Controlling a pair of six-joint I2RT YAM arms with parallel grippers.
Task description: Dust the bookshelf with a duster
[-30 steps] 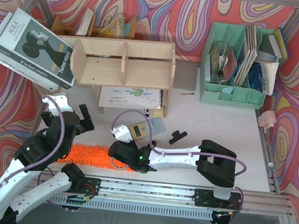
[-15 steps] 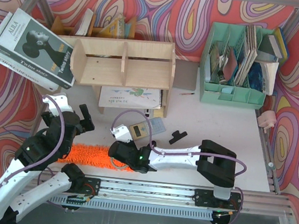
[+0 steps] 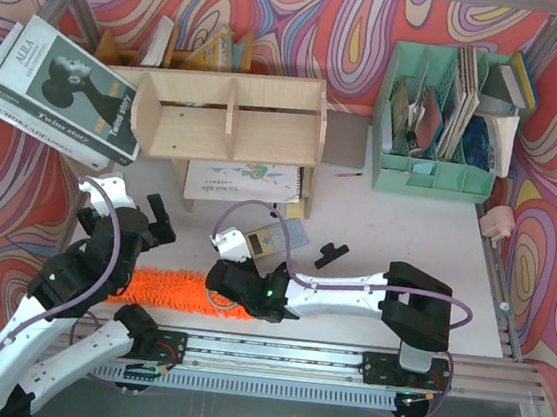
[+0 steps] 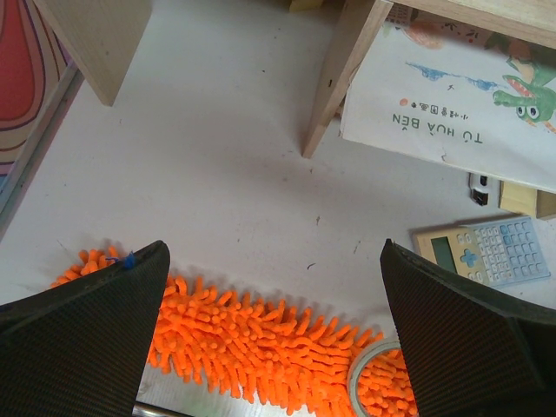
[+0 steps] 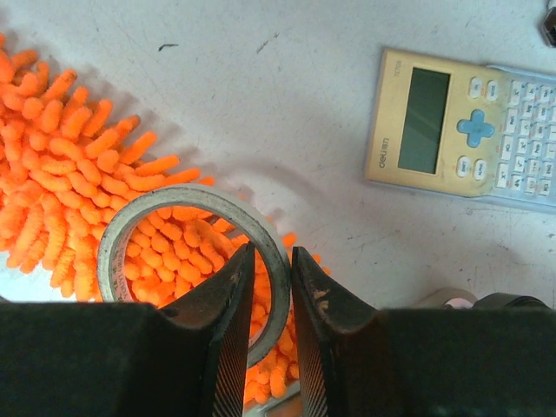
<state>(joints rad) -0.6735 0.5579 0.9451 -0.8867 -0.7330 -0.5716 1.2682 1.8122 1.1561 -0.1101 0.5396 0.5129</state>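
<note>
The duster (image 3: 164, 289) lies flat on the white surface (image 3: 377, 230) near the front edge, between the two arms. It is bright orange and fluffy, made of many short soft fingers. From above, its right end is hidden under the right arm, and its thin handle cannot be made out in any view.

The right wrist view shows something the top view partly hides: a grey ring (image 5: 193, 261), like a roll of tape, lies on the fluffy end of the duster. The right pincer (image 5: 272, 287) has closed its two dark fingers on the rim of that ring, one finger inside and one outside. The top view shows the right pincer (image 3: 225, 283) low over the orange fluff.

The left pincer (image 4: 274, 334) is spread wide and holds nothing. It hangs above the duster (image 4: 252, 339), and the ring (image 4: 369, 382) peeks in at the bottom, cut off by the edge.

The bookshelf (image 3: 230, 118) stands further back on the surface, pale bare wood with two open parts split by a middle wall. A big book (image 3: 65, 94) leans on its left side. A picture book (image 3: 242, 179) lies under it, partly hidden, and the left wrist view shows its green crocodile drawing. A calculator (image 5: 465, 130) lies just beside the duster. A mint-green organiser (image 3: 439, 121) full of papers stands at the back right, and a small black part (image 3: 331, 254) lies near the middle
</note>
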